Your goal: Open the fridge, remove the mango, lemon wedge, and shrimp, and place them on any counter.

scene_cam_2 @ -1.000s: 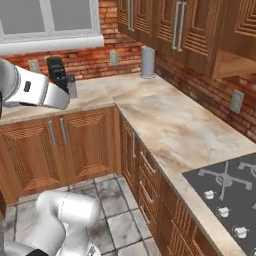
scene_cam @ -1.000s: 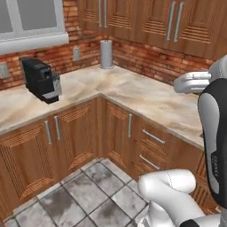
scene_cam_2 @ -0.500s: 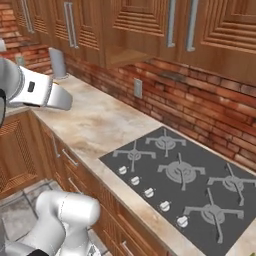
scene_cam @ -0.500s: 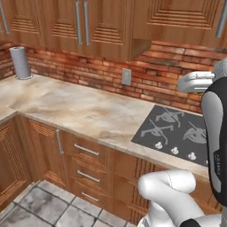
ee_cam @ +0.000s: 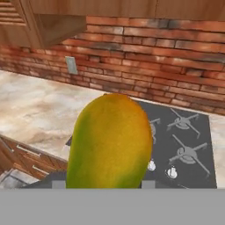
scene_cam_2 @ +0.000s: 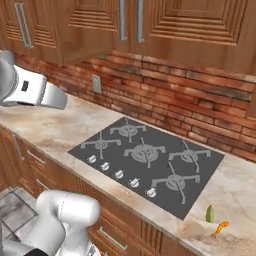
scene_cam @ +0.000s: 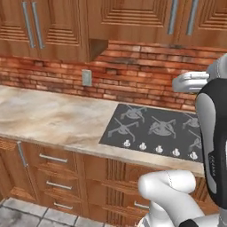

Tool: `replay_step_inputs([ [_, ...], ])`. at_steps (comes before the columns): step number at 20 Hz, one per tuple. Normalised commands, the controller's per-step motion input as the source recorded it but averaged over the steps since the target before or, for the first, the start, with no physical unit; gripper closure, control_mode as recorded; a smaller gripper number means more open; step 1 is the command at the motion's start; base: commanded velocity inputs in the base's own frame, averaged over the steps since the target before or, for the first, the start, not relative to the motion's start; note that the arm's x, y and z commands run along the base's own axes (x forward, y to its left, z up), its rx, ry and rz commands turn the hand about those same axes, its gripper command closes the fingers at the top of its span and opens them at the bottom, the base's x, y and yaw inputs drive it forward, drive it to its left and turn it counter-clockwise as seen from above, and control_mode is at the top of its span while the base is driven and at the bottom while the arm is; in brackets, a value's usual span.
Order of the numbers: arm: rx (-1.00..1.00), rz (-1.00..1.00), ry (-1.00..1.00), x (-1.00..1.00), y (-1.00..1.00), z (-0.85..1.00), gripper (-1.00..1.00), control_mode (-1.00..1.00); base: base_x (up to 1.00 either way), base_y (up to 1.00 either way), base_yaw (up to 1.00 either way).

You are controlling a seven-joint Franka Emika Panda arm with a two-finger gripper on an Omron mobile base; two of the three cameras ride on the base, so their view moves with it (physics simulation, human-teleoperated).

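Observation:
The mango [ee_cam: 110, 140], yellow-green with an orange top, stands large in the hand view with my gripper [ee_cam: 103, 185] shut on it; only the grey fingertips [ee_cam: 58, 184] show at its lower sides. It is held up in front of the black cooktop [ee_cam: 189, 132], hiding its left part in that view. In the right base view the lemon wedge [scene_cam_2: 210, 214] and the orange shrimp [scene_cam_2: 220, 228] lie close together on the counter [scene_cam_2: 235, 200], right of the cooktop [scene_cam_2: 145, 155]. The fridge is out of view.
A brick wall with a grey outlet [scene_cam: 87, 77] backs the counter. Wooden wall cabinets [scene_cam: 53, 26] hang overhead, and drawers with bar handles [scene_cam: 52, 158] sit below. A bare stretch of counter lies left of the cooktop [scene_cam: 155, 128].
Both base views have swept right along the counter, from the corner with the coffee machine to the cooktop: the camera moved, not the things. Lemon wedge and shrimp have come into view.

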Motion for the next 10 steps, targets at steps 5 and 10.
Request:
replay_step_inputs([
  [5,0.0,0.0,0.0,0.0,0.0,0.0,1.0,1.0,-0.98,-0.08,-0.39],
  [10,0.0,0.0,0.0,0.0,0.0,0.0,1.0,1.0,-0.91,-0.03,-0.41],
])
